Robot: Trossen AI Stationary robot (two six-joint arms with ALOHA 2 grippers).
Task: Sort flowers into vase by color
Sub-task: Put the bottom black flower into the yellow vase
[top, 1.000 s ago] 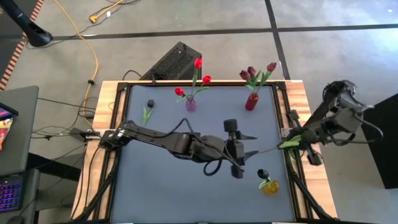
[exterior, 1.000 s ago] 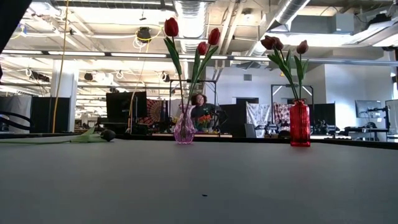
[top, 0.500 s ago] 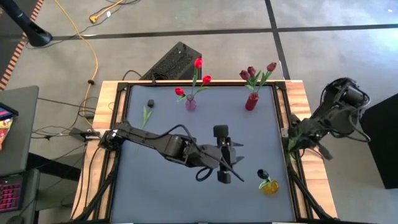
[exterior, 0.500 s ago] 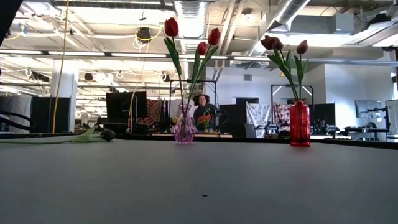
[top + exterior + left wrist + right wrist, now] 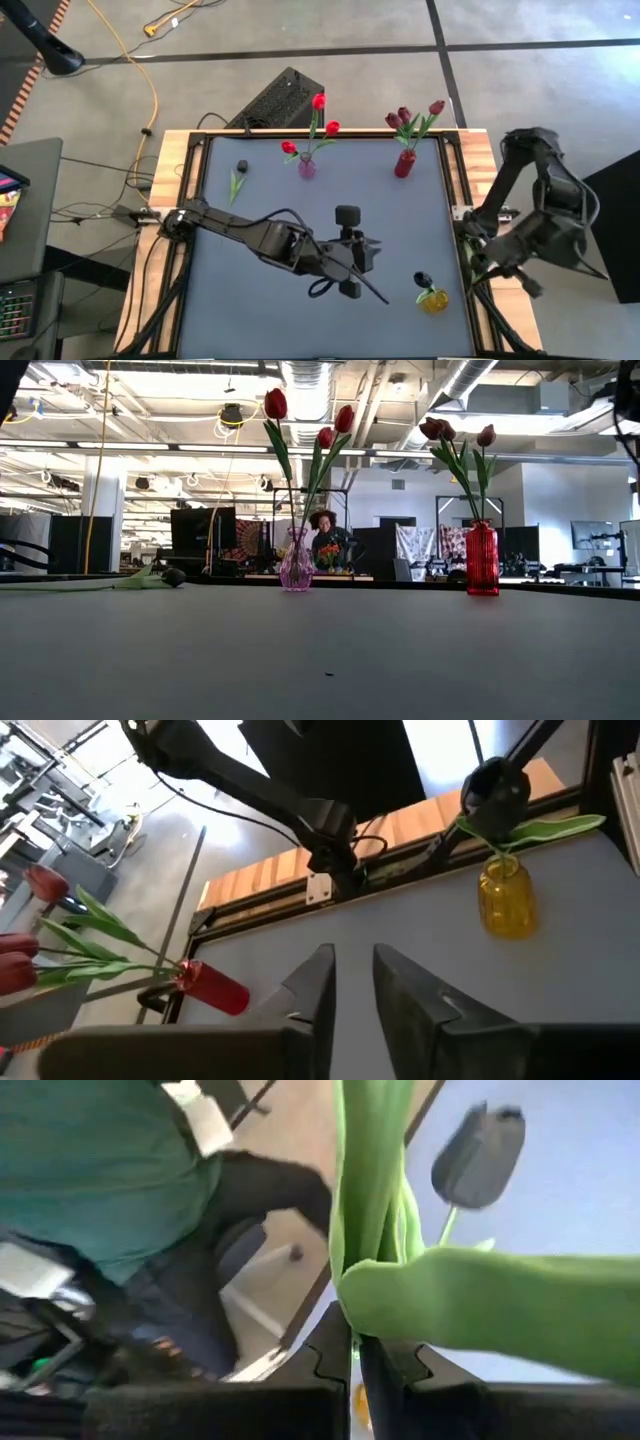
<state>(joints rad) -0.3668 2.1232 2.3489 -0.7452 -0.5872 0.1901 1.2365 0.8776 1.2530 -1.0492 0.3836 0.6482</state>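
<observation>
Left arm stretched high across bench centre; left tool (image 5: 352, 262) near yellow vase (image 5: 433, 299), fingers (image 5: 318, 990) narrowly apart, gripping nothing. Right arm folded off bench's right edge; right tool (image 5: 354, 1358) clamped on green stem (image 5: 368, 1170), dark head blurred beyond. Pink vase (image 5: 307, 166) at far edge: 3 red tulips. Red vase (image 5: 404, 163): 3 maroon. Yellow vase: 1 black. 1 black tulip (image 5: 239, 176) lies loose near far-left corner.
</observation>
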